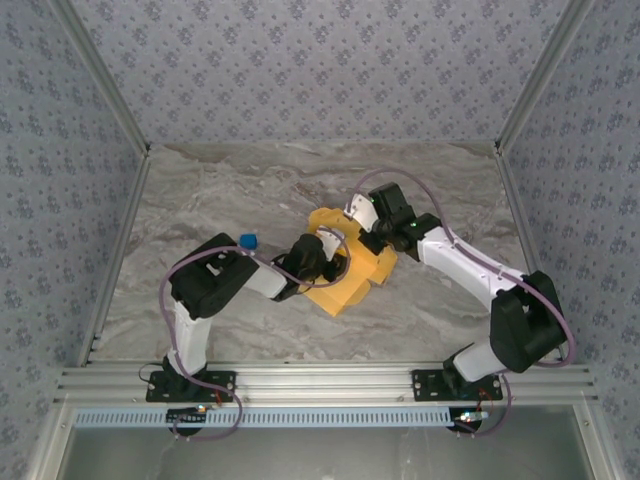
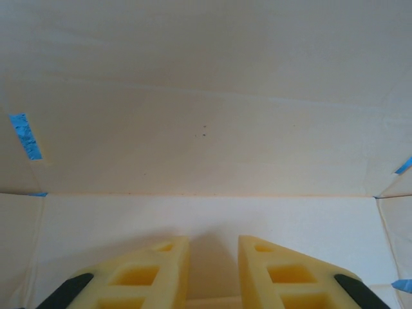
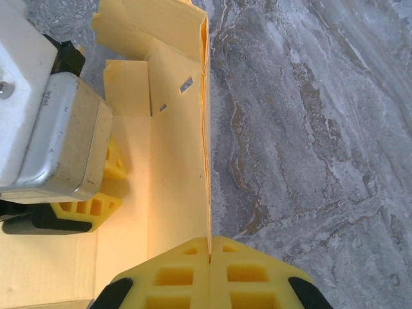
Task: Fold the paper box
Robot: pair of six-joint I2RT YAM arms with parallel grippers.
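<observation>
Yellow-orange thin cardboard, the half-folded paper box [image 1: 350,288] sat in the middle of the grey marble desk [image 1: 450,190]. The right gripper [image 3: 210,248] pinched one raised wall of it. The left gripper [image 2: 214,243], a little spread, sat inside. It would be best to hold the bottom down and stand that wall up slowly.

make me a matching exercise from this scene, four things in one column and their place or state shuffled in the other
1. right gripper
2. left gripper
3. blue object
4. paper box

a. lying on the table, left of the box
b. yellow-orange, partly folded, between the two grippers
c. shut on an upright cardboard edge
d. open, close to a pale cardboard panel

Pairs: 1-c, 2-d, 3-a, 4-b
</observation>
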